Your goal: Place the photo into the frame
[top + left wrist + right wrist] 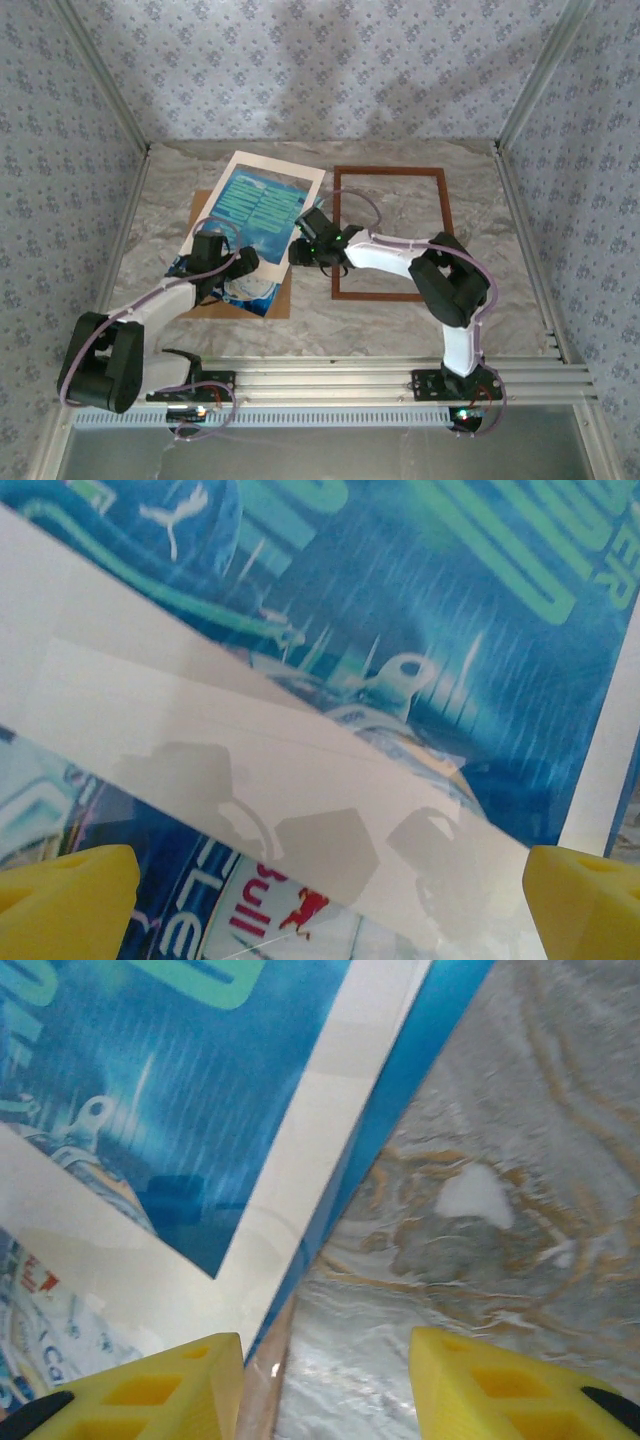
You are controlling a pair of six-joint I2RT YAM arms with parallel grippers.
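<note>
Photo (255,215) lies flat left of centre on the table (500,320), a cream mat (300,178) skewed over it, just beside the frame (390,170). From the near-left corner the left arm (150,305) stretches out, left fingers (65,895) spread wide over the photo, empty. Crossing the frame's left rail, the right arm (400,255) bends, right fingers (150,1390) partly open at the photo's right edge, gripping nothing.

Blue-teal photo (255,215), reddish-brown frame (390,170), grey marbled table (400,330)

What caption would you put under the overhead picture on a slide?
Left gripper and right gripper poised open over the blue photo and its askew white mat, empty frame alongside.
</note>
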